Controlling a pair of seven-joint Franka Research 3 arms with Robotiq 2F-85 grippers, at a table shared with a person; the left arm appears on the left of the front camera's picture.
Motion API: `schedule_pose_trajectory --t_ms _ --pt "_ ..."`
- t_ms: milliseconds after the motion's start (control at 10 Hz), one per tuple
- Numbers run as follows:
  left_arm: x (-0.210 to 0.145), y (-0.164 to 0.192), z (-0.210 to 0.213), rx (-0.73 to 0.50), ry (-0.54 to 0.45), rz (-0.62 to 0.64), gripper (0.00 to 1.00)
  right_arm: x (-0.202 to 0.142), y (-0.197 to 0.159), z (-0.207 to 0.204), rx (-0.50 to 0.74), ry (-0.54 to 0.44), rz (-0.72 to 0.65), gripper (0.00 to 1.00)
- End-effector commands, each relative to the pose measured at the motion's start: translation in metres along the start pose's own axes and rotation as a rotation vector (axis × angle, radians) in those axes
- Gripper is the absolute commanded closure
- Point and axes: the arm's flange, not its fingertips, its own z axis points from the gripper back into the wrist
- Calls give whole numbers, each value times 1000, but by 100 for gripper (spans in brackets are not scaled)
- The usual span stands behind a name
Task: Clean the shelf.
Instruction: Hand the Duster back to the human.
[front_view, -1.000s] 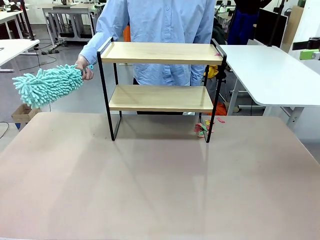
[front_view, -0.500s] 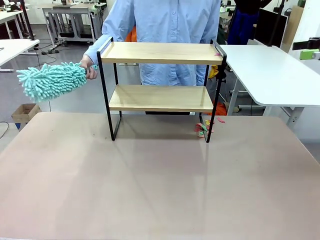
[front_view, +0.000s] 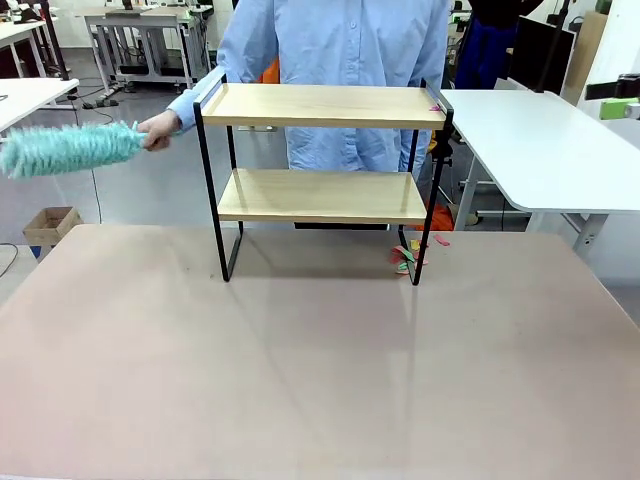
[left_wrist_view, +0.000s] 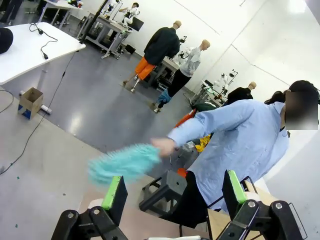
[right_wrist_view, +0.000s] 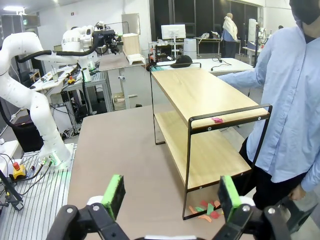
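The shelf (front_view: 322, 170) stands at the far side of the brown table (front_view: 300, 370), right in front of the person. It has two wooden boards in a thin black frame. Both boards look almost bare. One tiny pink scrap (right_wrist_view: 216, 120) lies at the end of the top board. More little bits of paper (front_view: 405, 257) lie on the table by the shelf's foot, on the robot's right.

The person's hand (front_view: 158, 127) holds a fluffy green duster (front_view: 65, 148) out to the side, away from the shelf and not touching it. It looks blurry, so it may be moving.

The left gripper (left_wrist_view: 172, 192) is spread wide and holds nothing. The right gripper (right_wrist_view: 170, 196) is spread wide too, with nothing in it, and looks along the table at the shelf.

I think the dusting is mostly done. Next, someone should brush off the pink scrap and pick up the bits on the table. The bits are small and flat, so that may take a gentle sweep.
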Motion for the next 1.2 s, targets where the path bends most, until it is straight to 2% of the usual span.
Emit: schedule_pose_trajectory --t_ms 0,1100 --pt "0 -1 0 5 -3 -2 0 4 1 0 4 1 -7 0" --pt "0 -1 0 5 -3 -2 0 4 1 0 4 1 -7 0"
